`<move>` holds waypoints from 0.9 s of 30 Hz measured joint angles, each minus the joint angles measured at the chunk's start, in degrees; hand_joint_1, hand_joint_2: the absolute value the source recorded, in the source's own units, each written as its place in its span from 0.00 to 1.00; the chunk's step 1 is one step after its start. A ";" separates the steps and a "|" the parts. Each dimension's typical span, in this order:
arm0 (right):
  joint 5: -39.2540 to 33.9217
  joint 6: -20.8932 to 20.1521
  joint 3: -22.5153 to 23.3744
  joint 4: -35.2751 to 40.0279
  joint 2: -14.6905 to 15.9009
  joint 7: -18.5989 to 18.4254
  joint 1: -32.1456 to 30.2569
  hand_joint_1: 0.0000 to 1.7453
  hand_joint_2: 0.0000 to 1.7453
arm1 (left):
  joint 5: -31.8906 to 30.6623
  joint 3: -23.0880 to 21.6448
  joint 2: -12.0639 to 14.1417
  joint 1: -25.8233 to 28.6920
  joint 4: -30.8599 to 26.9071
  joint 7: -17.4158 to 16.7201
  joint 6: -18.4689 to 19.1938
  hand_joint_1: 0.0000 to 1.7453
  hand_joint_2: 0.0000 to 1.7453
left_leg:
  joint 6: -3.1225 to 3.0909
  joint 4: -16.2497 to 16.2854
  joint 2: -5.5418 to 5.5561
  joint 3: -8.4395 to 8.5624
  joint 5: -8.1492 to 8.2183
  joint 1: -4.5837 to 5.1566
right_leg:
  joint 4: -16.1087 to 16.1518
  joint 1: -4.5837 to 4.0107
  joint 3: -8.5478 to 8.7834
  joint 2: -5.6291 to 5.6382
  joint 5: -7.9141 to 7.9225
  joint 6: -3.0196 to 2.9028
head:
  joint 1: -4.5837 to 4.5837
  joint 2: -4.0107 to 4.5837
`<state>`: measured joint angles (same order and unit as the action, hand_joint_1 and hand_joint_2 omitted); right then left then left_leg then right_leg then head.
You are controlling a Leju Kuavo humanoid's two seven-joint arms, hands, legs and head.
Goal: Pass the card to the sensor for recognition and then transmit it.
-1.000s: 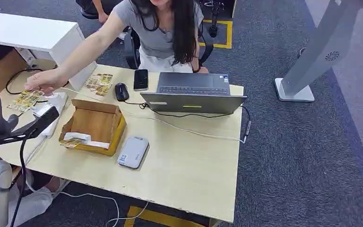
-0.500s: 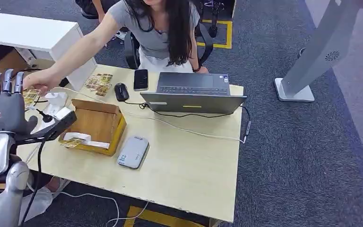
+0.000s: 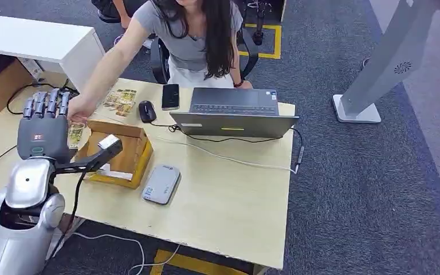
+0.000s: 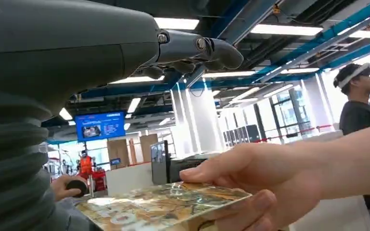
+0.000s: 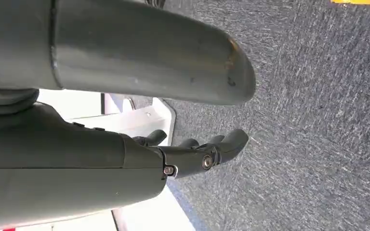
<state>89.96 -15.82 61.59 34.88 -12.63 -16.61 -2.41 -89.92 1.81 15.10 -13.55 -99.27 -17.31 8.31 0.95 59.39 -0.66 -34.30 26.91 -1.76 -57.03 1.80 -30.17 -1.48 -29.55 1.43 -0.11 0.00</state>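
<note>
Our left hand (image 3: pixel 43 130) hides most of the card (image 3: pixel 75 135); the card's print is too blurred to read.

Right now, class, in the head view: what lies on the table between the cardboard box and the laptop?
Head view: between the cardboard box and the laptop the table carries only thin cables; the black mouse sits further back.

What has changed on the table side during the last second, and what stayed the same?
The left robot hand moved right, toward the cardboard box. The person's hand carried the card rightward to meet it; the robot hand does not grip it yet. The laptop, mouse, phone and white reader stayed in place.
</note>
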 joint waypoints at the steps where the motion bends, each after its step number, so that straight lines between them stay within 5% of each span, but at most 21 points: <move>1: 0.00 0.04 -0.07 0.00 0.00 0.00 -0.01 0.00 0.00 | 0.00 -0.35 -0.04 0.00 0.20 -0.04 -0.02 0.00 1.00 | 0.00 0.00 0.00 0.00 0.00 0.00 | 0.00 0.00 0.00 0.00 0.00 0.00 | 0.00 0.00; 22: 0.00 0.11 -1.35 -0.04 0.17 0.44 -0.29 0.00 0.00 | -0.04 -0.83 -0.11 0.06 1.51 0.15 -0.15 0.01 1.00 | 0.00 0.00 0.00 -0.01 0.00 0.00 | 0.00 0.00 0.00 0.00 0.00 0.00 | 0.00 0.00; 23: 0.00 0.11 -1.35 -0.04 0.17 0.44 -0.29 0.00 0.00 | -0.04 -0.83 -0.11 0.06 1.53 0.15 -0.15 1.00 1.00 | 0.00 0.00 0.00 -0.01 0.00 0.00 | 0.00 0.00 0.00 0.00 0.00 0.00 | -0.02 0.00; 27: 0.00 0.11 -1.36 -0.04 0.20 0.63 -0.30 0.00 0.00 | -0.04 -0.83 -0.11 0.08 1.53 1.11 -0.20 1.00 1.00 | 0.00 0.00 0.00 -0.01 0.00 0.00 | 0.00 0.00 0.00 0.00 0.00 0.00 | 0.00 0.00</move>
<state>89.96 -15.72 60.24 34.84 -12.44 -15.98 -2.70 -89.96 0.98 14.99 -13.47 -97.74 -16.20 8.11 0.95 59.39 -0.66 -34.31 26.91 -1.77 -57.04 1.80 -30.17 -1.48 -29.55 1.43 -0.11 0.00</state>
